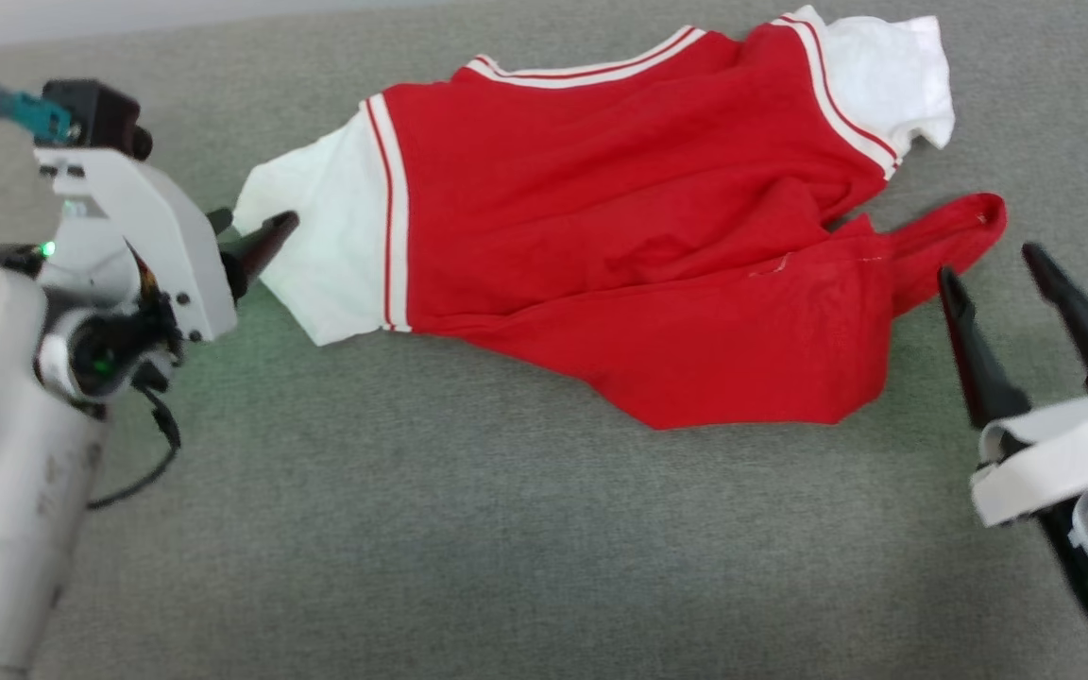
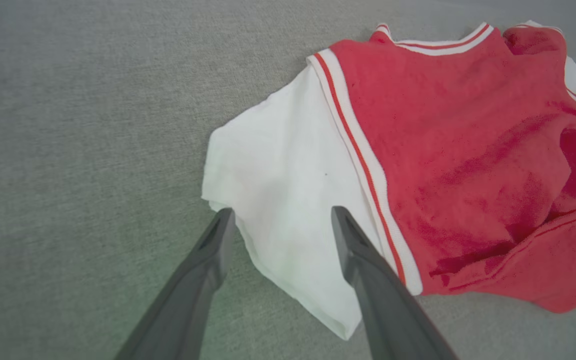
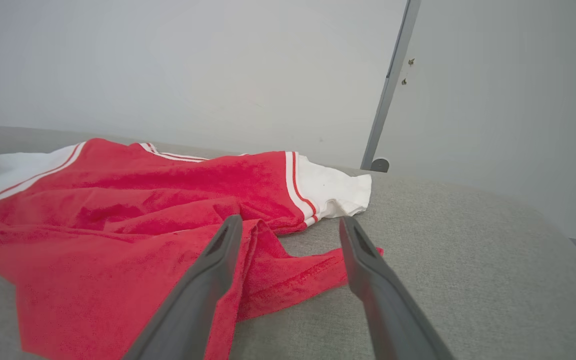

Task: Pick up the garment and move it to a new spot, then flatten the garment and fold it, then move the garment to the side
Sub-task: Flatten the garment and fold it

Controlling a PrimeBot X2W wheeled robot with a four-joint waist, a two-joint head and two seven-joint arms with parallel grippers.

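The garment [image 1: 620, 236] lies rumpled across the far half of the grey cloth surface [image 1: 468, 548], red body up, with no lettering showing. One white sleeve [image 1: 331, 250] points left and the other [image 1: 889, 80] lies at the far right. A red hem corner [image 1: 955, 231] sticks out toward the right. My left gripper [image 1: 256, 222] is open at the left sleeve's edge, and in the left wrist view its fingers [image 2: 282, 212] straddle the white sleeve [image 2: 283, 170]. My right gripper [image 1: 991, 264] is open just right of the red corner, whose cloth [image 3: 298, 277] lies beyond its fingertips [image 3: 290, 220].
The grey padded surface reaches to the front and both sides of the shirt. In the right wrist view a pale wall [image 3: 218, 65] and a grey metal post [image 3: 390, 85] stand behind it, and the surface curves down at its right edge [image 3: 563, 240].
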